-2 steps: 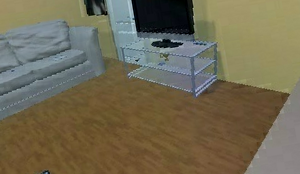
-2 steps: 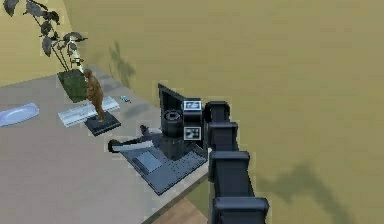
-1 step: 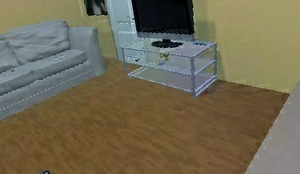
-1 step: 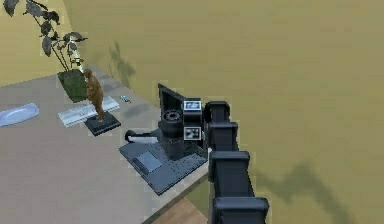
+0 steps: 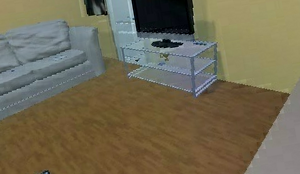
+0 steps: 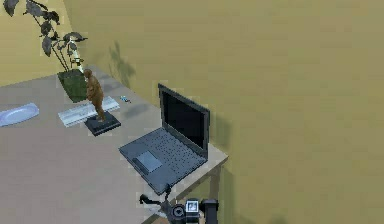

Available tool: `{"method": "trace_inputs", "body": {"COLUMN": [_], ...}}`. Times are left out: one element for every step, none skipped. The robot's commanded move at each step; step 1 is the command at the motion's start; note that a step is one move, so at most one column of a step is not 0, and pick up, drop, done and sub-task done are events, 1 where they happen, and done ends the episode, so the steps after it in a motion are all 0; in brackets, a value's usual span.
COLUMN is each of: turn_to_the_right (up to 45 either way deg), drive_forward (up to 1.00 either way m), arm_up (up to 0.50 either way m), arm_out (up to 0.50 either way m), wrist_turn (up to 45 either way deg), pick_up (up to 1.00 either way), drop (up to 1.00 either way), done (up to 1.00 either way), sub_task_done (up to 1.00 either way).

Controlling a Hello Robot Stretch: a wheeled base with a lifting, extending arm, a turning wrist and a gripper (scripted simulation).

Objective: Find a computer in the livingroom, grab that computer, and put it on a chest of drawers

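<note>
Grey, stiff, hinged laptop [image 6: 170,145] sits open at the table [image 6: 50,170] corner, probably weighty with a fragile screen, best taken by its base edge; whether the gripper [image 6: 158,205] holds anything is unclear.

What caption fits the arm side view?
An open laptop sits on a grey table near a brown statue, gripper at the bottom edge.

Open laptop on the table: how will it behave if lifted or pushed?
The laptop is probably stiff but hinged: lifted by its upright screen, it may fold. Its flat base likely slides rather than tips. It sits at the table corner, so a push could send it off.
</note>
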Motion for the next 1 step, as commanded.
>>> {"method": "trace_inputs", "body": {"turn_to_the_right": [0.0], "drive_forward": [0.0], "arm_up": [0.0], "arm_out": [0.0], "wrist_turn": [0.0], "pick_up": [1.0], "drop": [0.0], "done": [0.0], "sub_task_done": [0.0]}}
